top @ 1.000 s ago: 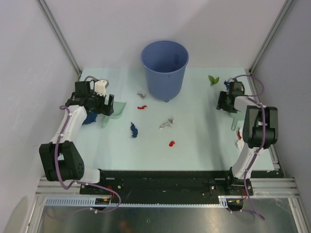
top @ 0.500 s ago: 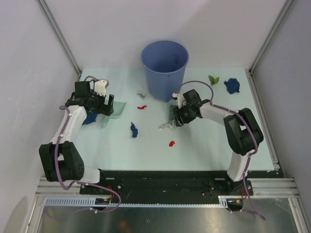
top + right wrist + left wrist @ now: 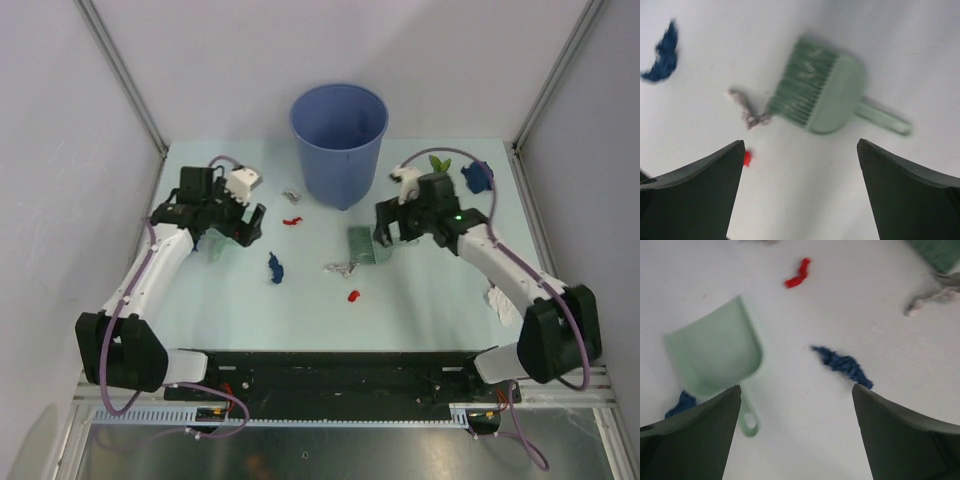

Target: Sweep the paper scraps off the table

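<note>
Paper scraps [image 3: 275, 268] dot the bench [image 3: 420, 300]: 2 (blue, red) ahead of the left end effector [image 3: 795, 390] beside the dustpan [image 3: 715, 357], and a grey one apparently touching the brush [image 3: 820, 95] under the right end effector [image 3: 800, 145]. Both gape wide, holding nothing.

On pale mint worktop [image 3: 300, 310]: tall blue bucket [image 3: 339, 140] upright at far middle, dustpan [image 3: 715, 357] flat at left, brush [image 3: 815, 95] flat right of centre. Strewn around these: paper scraps [image 3: 276, 268], blue, red, grey, green, white
</note>
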Robot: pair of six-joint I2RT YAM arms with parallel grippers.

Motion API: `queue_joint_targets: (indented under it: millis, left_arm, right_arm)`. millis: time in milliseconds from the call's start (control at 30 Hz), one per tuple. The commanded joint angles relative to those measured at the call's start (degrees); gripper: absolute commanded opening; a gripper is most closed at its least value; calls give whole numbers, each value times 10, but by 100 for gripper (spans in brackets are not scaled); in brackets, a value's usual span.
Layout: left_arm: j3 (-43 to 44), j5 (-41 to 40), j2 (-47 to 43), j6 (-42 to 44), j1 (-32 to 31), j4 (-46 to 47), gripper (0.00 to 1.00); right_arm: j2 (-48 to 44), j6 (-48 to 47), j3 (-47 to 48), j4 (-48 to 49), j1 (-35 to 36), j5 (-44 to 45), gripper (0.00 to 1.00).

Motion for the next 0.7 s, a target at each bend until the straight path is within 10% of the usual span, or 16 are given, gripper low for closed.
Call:
queue_joint_targets:
  millis: [0,367,667]
  left_arm:
    - [48,29,-2,73,-89,-24,96]
    - [137,40,95,202,-365,-55,98]
    - [321,144,331,273,-413,-55,98]
  right_arm:
    - [-65,83,-50,42,-72,60,100]
    - [-253,208,-232,150,-276,58,100]
    - [-263,185,-261,155,-299,34,100]
